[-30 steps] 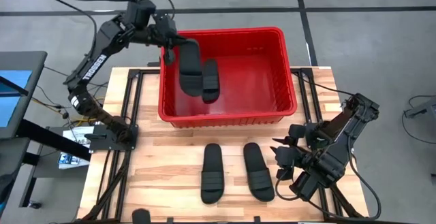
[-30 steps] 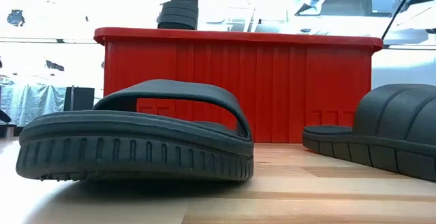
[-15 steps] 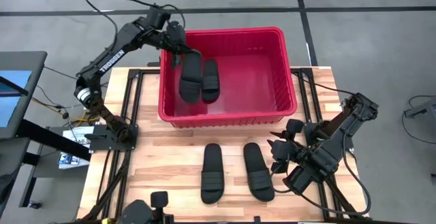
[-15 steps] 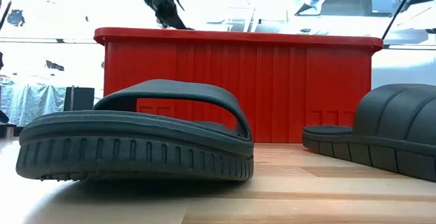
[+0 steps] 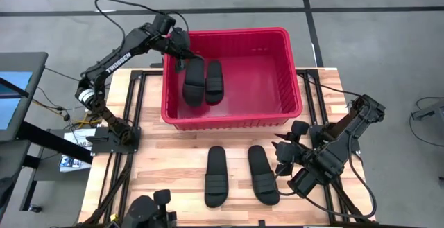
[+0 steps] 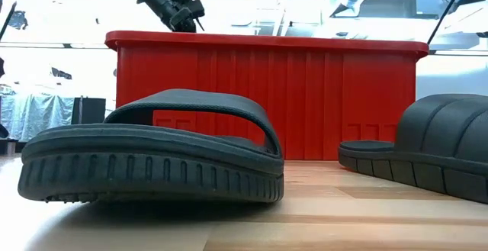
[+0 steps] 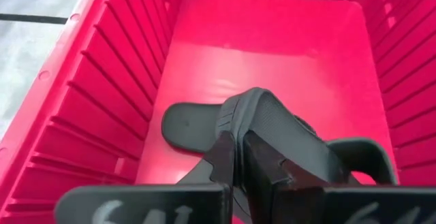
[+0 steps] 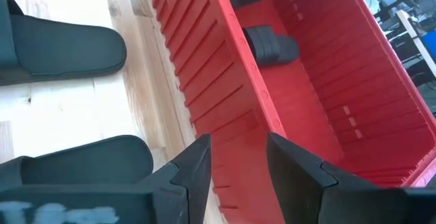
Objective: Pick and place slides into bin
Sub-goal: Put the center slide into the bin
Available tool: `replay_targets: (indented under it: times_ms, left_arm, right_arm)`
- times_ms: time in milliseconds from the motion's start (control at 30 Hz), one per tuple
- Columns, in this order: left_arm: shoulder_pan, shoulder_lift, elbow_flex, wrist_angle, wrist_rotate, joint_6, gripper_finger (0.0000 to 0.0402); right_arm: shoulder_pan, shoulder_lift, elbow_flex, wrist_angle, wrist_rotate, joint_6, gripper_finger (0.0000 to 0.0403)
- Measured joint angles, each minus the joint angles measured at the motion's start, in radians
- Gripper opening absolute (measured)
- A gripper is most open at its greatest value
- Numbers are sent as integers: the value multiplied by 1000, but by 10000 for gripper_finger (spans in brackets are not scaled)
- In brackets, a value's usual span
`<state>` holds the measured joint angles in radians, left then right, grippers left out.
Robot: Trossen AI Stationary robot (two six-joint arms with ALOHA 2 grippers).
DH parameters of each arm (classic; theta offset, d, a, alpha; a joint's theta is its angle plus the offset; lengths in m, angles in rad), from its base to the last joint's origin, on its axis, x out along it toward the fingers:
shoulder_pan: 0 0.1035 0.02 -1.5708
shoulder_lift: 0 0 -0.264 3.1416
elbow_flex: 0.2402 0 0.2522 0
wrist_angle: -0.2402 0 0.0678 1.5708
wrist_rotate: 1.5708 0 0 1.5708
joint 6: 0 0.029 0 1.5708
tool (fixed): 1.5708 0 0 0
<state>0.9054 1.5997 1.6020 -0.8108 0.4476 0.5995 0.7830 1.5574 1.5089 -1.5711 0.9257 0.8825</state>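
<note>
Bin (image 5: 291,68) at the surface's far side holds 2 slides (image 5: 204,82); 2 more (image 5: 239,174) lie on wood. Left gripper (image 5: 179,48) over the bin, fingers pressed together. Right gripper (image 5: 286,160) beside the loose pair, fingers spread. Foam looks light, springy; strap offers the best hold.

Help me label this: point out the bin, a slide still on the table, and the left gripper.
bin (image 5: 232,120), high view, near rim.
slide on the table (image 5: 216,176), high view, its strap.
left gripper (image 5: 182,48), high view, between its shut fingertips.
</note>
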Motion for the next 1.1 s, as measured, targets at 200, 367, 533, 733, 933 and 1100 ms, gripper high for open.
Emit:
replay_targets:
  times_ms: [200, 367, 533, 733, 933, 1100]
  left_arm:
    - [0, 0, 0, -1, 19, -3, 0]
    - [0, 0, 0, 2, 18, -2, 0]
    - [-3, 0, 0, 17, 18, -3, 0]
    - [-5, 0, 0, 21, 14, -4, 0]
    - [-5, 0, 0, 21, 12, -11, 0]
    - [-5, 0, 0, 19, 11, -11, 0]
  right_arm:
    - [0, 0, 0, 0, 0, 51, 134]
    - [0, 0, 0, 0, -4, 100, 134]
    - [0, 0, 0, 1, -8, 113, 134]
    - [0, 0, 0, 2, -8, 140, 134]
    - [0, 0, 0, 5, -8, 139, 134]
    - [0, 0, 0, 4, -8, 139, 134]
